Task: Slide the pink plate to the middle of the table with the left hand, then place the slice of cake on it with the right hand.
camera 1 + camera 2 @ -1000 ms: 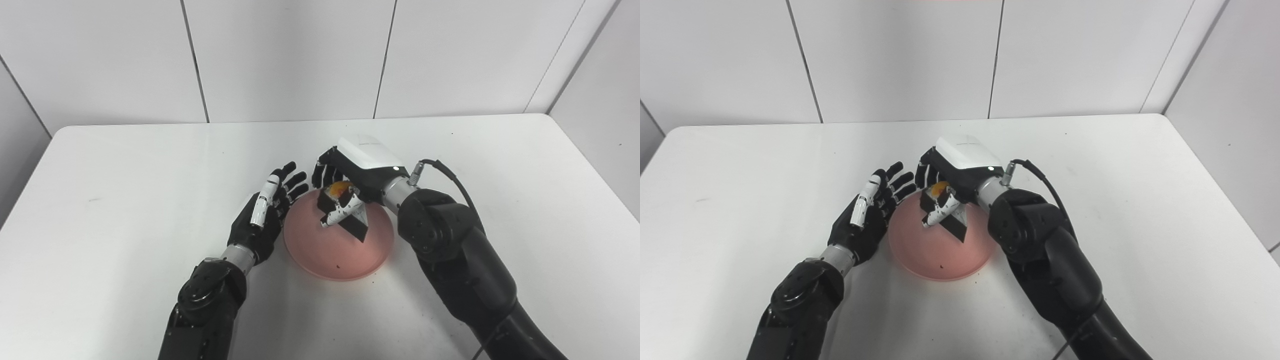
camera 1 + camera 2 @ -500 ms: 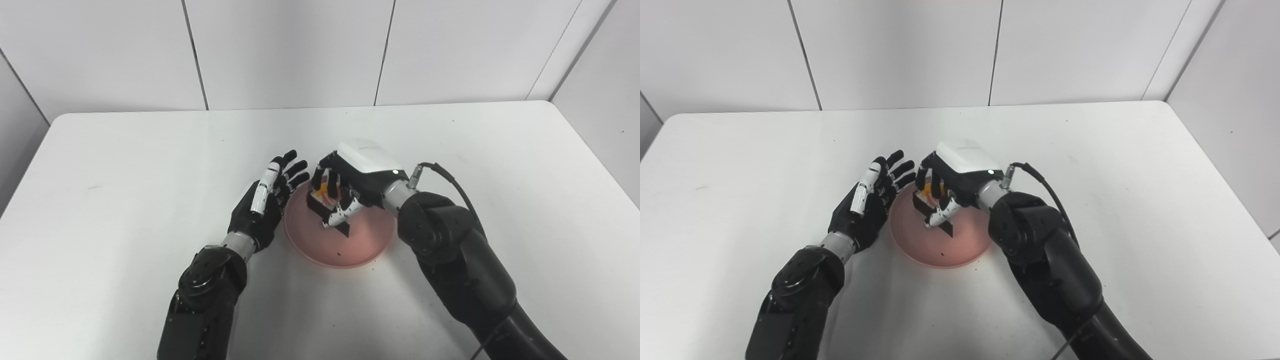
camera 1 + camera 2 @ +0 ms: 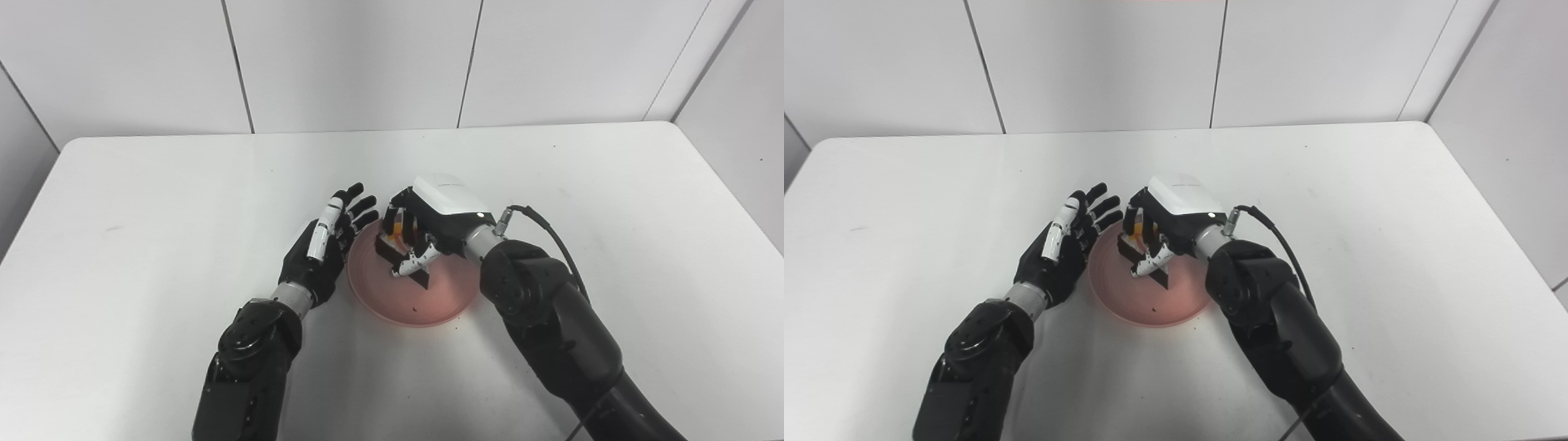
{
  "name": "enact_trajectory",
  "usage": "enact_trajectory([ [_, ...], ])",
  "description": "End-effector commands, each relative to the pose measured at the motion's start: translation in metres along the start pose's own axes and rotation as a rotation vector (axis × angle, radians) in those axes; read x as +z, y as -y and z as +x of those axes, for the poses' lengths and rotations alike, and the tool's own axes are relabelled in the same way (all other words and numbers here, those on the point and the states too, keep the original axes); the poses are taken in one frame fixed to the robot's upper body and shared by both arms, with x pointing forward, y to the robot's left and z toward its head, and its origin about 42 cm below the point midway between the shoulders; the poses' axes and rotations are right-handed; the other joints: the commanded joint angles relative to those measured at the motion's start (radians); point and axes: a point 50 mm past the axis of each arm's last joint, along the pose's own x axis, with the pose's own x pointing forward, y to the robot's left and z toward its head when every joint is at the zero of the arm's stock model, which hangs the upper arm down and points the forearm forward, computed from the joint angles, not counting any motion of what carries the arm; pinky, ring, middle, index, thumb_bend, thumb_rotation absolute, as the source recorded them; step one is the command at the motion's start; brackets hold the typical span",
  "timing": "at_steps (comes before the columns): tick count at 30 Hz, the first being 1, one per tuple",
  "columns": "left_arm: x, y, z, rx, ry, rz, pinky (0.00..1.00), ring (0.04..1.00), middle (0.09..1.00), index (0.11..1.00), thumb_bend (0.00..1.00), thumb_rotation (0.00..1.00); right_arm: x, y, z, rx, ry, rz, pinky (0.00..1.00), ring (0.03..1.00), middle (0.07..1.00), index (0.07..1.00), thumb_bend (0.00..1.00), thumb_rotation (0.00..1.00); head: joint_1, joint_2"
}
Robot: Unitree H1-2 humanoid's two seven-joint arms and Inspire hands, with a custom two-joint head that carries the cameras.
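I see the pink plate [image 3: 411,294] near the middle of the white table [image 3: 153,202]. My left hand [image 3: 324,251] rests just beside its left rim, fingers spread and empty. Just beyond, my right hand [image 3: 429,226] grips the slice of cake [image 3: 401,254], low over the plate.

Cake [image 3: 401,245] lower, seemingly on plate [image 3: 441,300]
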Motion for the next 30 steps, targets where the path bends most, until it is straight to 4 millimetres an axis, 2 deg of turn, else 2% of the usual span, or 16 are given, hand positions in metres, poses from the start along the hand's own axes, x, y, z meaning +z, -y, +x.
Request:
enact_trajectory([
  [1,-0.011,-0.001,-0.002,0.014,-0.073,-0.007,0.93,0.921,0.923,0.933,0.35,1.00,0.008,0.016,-0.005,-0.069,0.053,-0.034,0.25,0.324,0.441,0.508,0.52,0.00,0.000,0.000],
  [6,-0.012,-0.002,-0.001,0.015,-0.075,-0.012,0.94,0.923,0.924,0.935,0.35,1.00,0.014,0.030,-0.015,-0.114,0.077,-0.027,0.26,0.341,0.404,0.526,0.52,0.00,-0.002,-0.004],
  [9,-0.013,-0.003,-0.001,0.008,-0.073,-0.017,0.95,0.931,0.933,0.940,0.34,1.00,0.024,0.047,-0.026,-0.150,0.084,-0.074,0.29,0.381,0.408,0.528,0.52,0.00,-0.003,-0.008],
  [11,-0.013,-0.004,-0.001,0.005,-0.073,-0.022,0.95,0.936,0.939,0.945,0.34,1.00,0.030,0.057,-0.034,-0.172,0.094,-0.060,0.29,0.374,0.412,0.530,0.52,0.00,-0.004,-0.010],
  [13,-0.015,-0.004,-0.001,0.001,-0.073,-0.027,0.96,0.944,0.945,0.952,0.34,1.00,0.036,0.066,-0.041,-0.183,0.106,-0.054,0.25,0.333,0.405,0.528,0.52,0.00,-0.005,-0.012],
  [19,-0.016,-0.007,-0.001,-0.012,-0.072,-0.028,0.97,0.954,0.955,0.961,0.35,1.00,0.049,0.089,-0.060,-0.250,0.107,-0.096,0.25,0.346,0.420,0.535,0.52,0.00,-0.009,-0.015],
  [22,-0.016,-0.008,-0.001,-0.014,-0.071,-0.030,0.97,0.957,0.958,0.962,0.35,1.00,0.048,0.097,-0.066,-0.303,0.086,-0.081,0.26,0.363,0.458,0.498,0.52,0.12,-0.015,-0.020],
  [23,-0.016,-0.008,-0.001,-0.013,-0.070,-0.029,0.97,0.956,0.956,0.961,0.36,1.00,0.045,0.098,-0.067,-0.320,0.074,-0.081,0.27,0.381,0.482,0.540,0.64,0.25,-0.015,-0.020],
  [24,-0.017,-0.008,-0.001,-0.011,-0.069,-0.027,0.97,0.955,0.955,0.960,0.35,1.00,0.042,0.098,-0.067,-0.334,0.063,-0.081,0.30,0.409,0.515,0.581,0.70,0.37,-0.015,-0.020],
  [25,-0.017,-0.008,-0.001,-0.010,-0.069,-0.026,0.97,0.951,0.951,0.956,0.36,1.00,0.037,0.096,-0.066,-0.351,0.053,-0.072,0.33,0.447,0.561,0.645,0.73,0.51,-0.015,-0.020],
  [26,-0.017,-0.009,-0.002,-0.008,-0.068,-0.027,0.96,0.950,0.950,0.955,0.36,1.00,0.031,0.093,-0.065,-0.365,0.047,-0.051,0.34,0.466,0.585,0.680,0.74,0.58,-0.014,-0.024],
  [27,-0.017,-0.009,-0.002,-0.004,-0.066,-0.024,0.96,0.947,0.948,0.954,0.35,1.00,0.024,0.088,-0.064,-0.379,0.041,-0.022,0.38,0.520,0.657,0.772,0.76,0.71,-0.014,-0.026],
  [28,-0.016,-0.009,-0.003,0.003,-0.062,-0.016,0.95,0.941,0.944,0.948,0.35,1.00,0.015,0.081,-0.063,-0.387,0.035,0.024,0.42,0.588,0.735,0.856,0.79,0.80,-0.015,-0.026],
  [30,-0.015,-0.010,-0.005,0.016,-0.052,0.000,0.94,0.935,0.939,0.941,0.35,1.00,-0.001,0.069,-0.060,-0.393,0.023,0.111,0.48,0.675,0.826,0.945,0.82,0.89,-0.015,-0.029],
])
